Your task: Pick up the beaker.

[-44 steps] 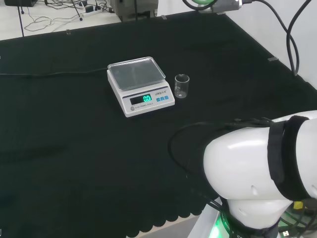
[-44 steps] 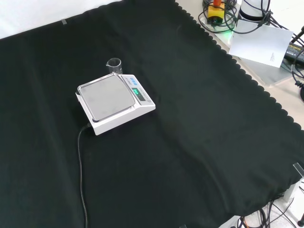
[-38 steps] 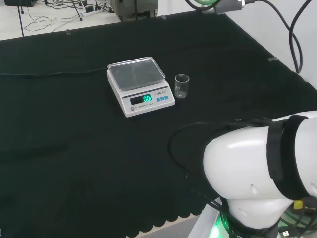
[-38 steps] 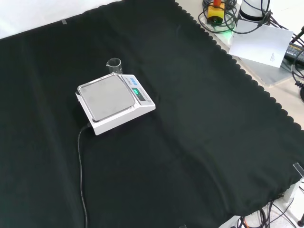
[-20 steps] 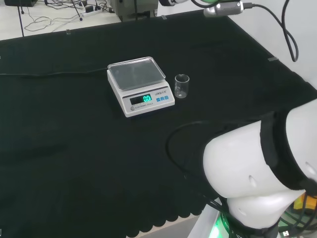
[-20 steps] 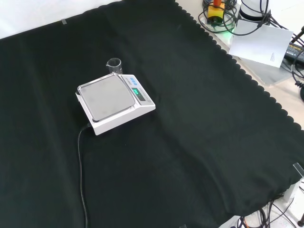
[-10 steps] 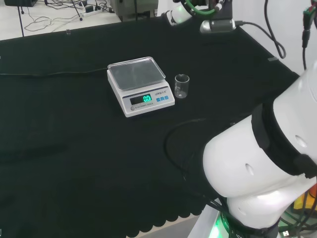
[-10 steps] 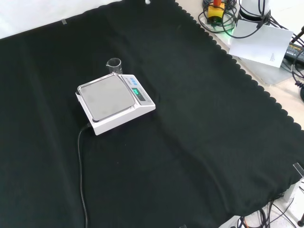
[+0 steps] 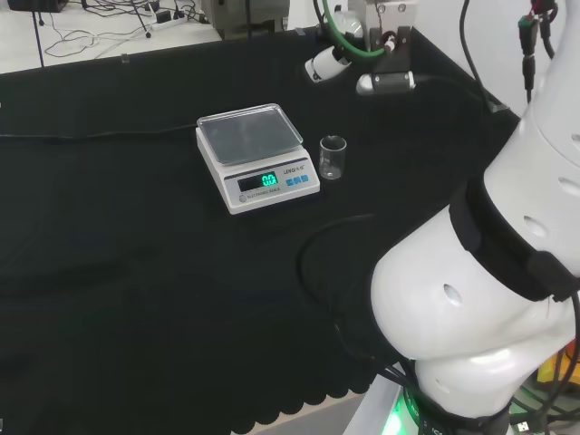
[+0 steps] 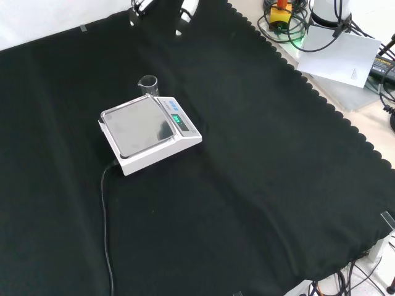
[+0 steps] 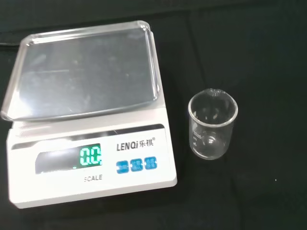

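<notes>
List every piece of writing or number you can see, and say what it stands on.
Scale: lit green digits on its display, a printed name beside them, a small word below; not read off here.
Beaker: faint marks on the glass, too faint to read.

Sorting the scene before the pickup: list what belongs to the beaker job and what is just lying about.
Belongs to the job:
- small clear glass beaker, upright on the cloth beside the scale, looks empty
- the hand, above the cloth beyond the beaker in the head view, holding nothing

Just lying about:
- white electronic scale with its bare metal pan
- the scale's black cable
- black cloth
</notes>
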`<action>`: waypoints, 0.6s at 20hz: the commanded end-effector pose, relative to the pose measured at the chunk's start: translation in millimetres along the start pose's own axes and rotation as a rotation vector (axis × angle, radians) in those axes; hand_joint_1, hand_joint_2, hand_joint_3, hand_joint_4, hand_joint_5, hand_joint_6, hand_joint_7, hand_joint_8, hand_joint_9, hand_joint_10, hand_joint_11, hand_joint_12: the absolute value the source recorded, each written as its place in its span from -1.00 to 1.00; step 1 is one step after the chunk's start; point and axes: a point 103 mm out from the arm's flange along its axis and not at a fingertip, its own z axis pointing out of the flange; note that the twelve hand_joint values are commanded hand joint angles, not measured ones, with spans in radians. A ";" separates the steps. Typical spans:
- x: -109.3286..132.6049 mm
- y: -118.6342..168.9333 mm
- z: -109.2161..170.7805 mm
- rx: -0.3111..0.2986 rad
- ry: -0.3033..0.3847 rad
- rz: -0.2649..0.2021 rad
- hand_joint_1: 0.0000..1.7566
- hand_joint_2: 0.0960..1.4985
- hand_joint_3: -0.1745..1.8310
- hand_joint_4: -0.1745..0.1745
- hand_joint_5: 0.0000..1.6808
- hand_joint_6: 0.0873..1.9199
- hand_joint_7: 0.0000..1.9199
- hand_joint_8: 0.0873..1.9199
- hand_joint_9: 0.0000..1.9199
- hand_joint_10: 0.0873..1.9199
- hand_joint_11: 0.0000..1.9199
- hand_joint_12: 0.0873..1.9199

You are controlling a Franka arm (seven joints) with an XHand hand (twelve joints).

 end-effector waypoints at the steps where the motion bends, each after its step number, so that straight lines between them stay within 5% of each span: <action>1: -6.7 22.2 35.3 0.048 -0.008 0.003 -0.41 0.18 -0.69 0.03 -0.59 -1.00 -0.77 -0.37 -0.68 -0.21 -1.00 0.49; 7: -14.3 43.9 55.3 0.076 0.004 0.011 -0.40 0.18 -0.68 0.12 -0.61 -1.00 -0.77 -0.37 -0.67 -0.21 -1.00 0.50; 12: -17.9 54.6 74.9 0.115 -0.056 0.014 -0.39 0.18 -0.68 0.07 -0.56 -1.00 -0.77 -0.37 -0.67 -0.22 -1.00 0.51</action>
